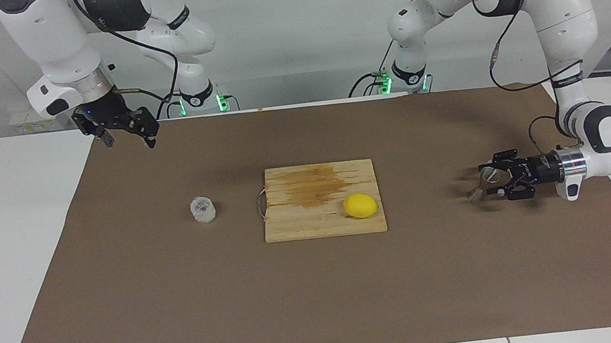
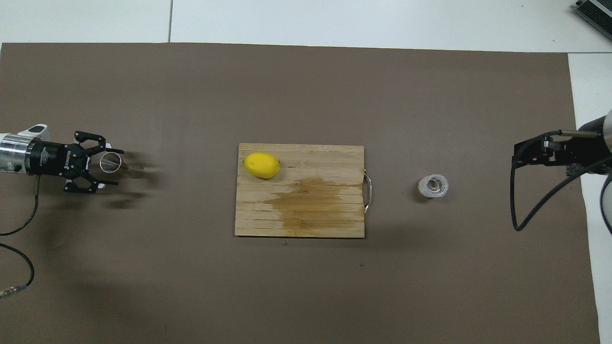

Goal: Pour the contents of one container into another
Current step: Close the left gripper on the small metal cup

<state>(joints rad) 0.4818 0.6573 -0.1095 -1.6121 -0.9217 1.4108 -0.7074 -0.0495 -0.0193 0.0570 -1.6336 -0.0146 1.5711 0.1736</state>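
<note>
My left gripper point(image 1: 485, 184) flanks steel hourglass jigger point(image 1: 482, 183), grip unclear; right gripper point(image 1: 126, 135) wide; squat translucent cup point(image 1: 203, 209) on brown mat point(image 1: 320, 296).

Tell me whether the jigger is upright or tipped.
Upright: the jigger stands on the mat, its round mouth facing up in the overhead view. The left gripper is around it, level with the table.

L gripper point(image 2: 111, 167) low at L arm's end of brown mat point(image 2: 306, 286), fingers round small steel hourglass jigger point(image 2: 117, 164). Yellow lemon point(image 2: 261, 165) on stained wooden board point(image 2: 311, 210). Squat clear cup point(image 2: 433, 186) toward R arm's end
</note>
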